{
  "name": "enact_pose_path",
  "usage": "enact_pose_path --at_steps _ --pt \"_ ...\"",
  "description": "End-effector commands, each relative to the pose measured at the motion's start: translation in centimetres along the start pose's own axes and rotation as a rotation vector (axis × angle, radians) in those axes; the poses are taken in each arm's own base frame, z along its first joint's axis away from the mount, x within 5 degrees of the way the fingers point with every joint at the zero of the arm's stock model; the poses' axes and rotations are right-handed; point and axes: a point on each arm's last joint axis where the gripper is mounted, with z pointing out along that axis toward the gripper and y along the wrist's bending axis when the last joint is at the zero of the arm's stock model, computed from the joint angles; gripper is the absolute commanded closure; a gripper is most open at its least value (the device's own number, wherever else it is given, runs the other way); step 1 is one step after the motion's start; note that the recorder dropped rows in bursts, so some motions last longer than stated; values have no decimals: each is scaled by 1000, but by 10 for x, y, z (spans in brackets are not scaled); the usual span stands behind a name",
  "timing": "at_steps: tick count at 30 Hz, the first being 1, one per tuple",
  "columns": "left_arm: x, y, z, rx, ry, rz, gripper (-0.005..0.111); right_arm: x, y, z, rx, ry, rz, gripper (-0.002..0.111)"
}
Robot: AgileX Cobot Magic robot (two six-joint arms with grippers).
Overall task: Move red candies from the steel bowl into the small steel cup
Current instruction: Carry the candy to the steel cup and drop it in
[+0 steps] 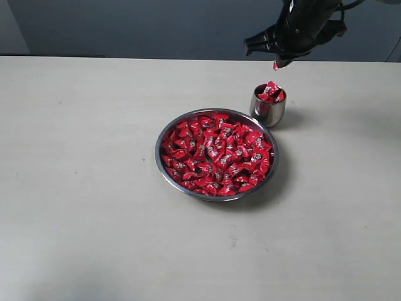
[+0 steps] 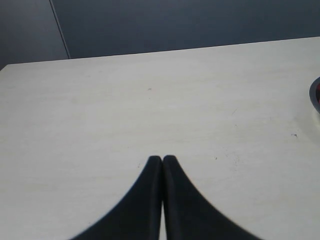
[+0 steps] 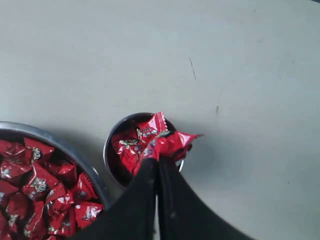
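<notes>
- The steel bowl (image 1: 158, 150), wide, shallow and shiny, is set upright and filled almost to its rim with red candies (image 1: 216, 153) in crinkled wrappers.
- The small steel cup (image 1: 268, 113) is stood upright just beside the bowl's rim, with candies heaped above its mouth.
- One candy (image 3: 177, 142) is pinched in the right gripper (image 3: 157, 161) above the cup.

Left pincer (image 2: 162, 159): two matte black fingers, broad at the base, tapering to rounded tips.
Right pincer (image 3: 157, 161): black tapered fingers of the same shape.
Right arm (image 1: 307, 22): black housing, thin black cable.
</notes>
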Motion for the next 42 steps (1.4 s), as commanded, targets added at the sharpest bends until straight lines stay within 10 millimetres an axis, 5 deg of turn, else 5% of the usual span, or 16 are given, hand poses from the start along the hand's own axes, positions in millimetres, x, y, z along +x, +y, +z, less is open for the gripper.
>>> enact_pose_path --at_steps 1,42 --pt "0 0 0 -1 -11 0 106 6 -1 24 1 59 -2 109" --pt "0 0 0 -1 -11 0 106 12 2 44 -10 108 -3 109"
